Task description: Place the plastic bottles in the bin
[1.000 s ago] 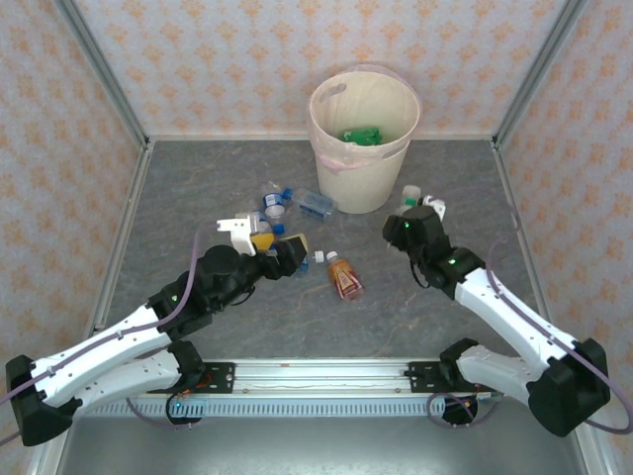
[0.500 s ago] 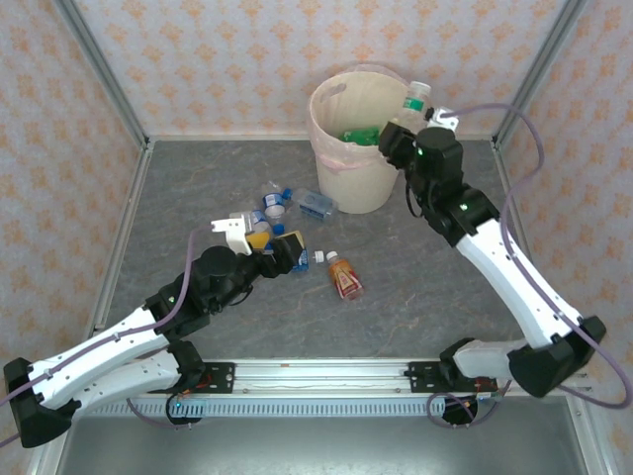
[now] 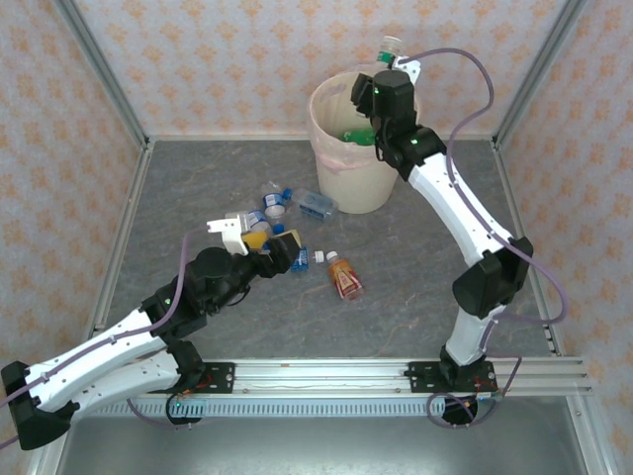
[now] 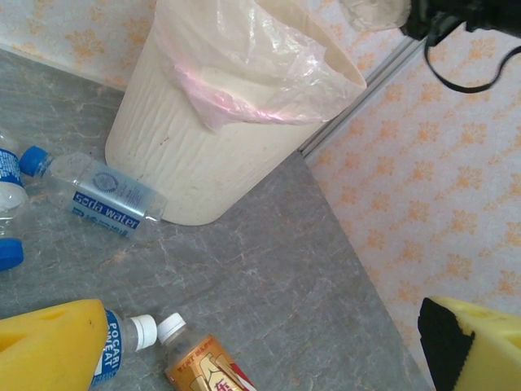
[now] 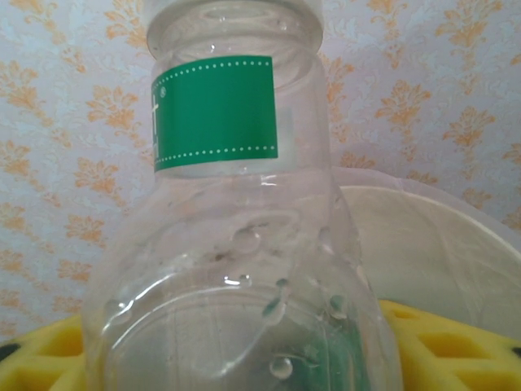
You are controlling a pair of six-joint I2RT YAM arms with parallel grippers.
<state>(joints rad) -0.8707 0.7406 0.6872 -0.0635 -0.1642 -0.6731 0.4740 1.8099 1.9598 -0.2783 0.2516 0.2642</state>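
Right gripper [image 3: 394, 63] clamped on clear green-label bottle [image 5: 218, 106], pads [image 5: 440, 346] either side of lower body. Long axis runs upright across fingers, cap up above fingertips. Bin [image 3: 336, 148] mouth just below and beyond fingers: likely positioned for drop. Left gripper [image 3: 265, 237] spread wide, empty, well above table [image 3: 415, 287]. Pocari bottle [image 4: 122, 342] on table well below one finger, orange bottle [image 4: 199, 368] ahead between fingers: likely lining up next pick.
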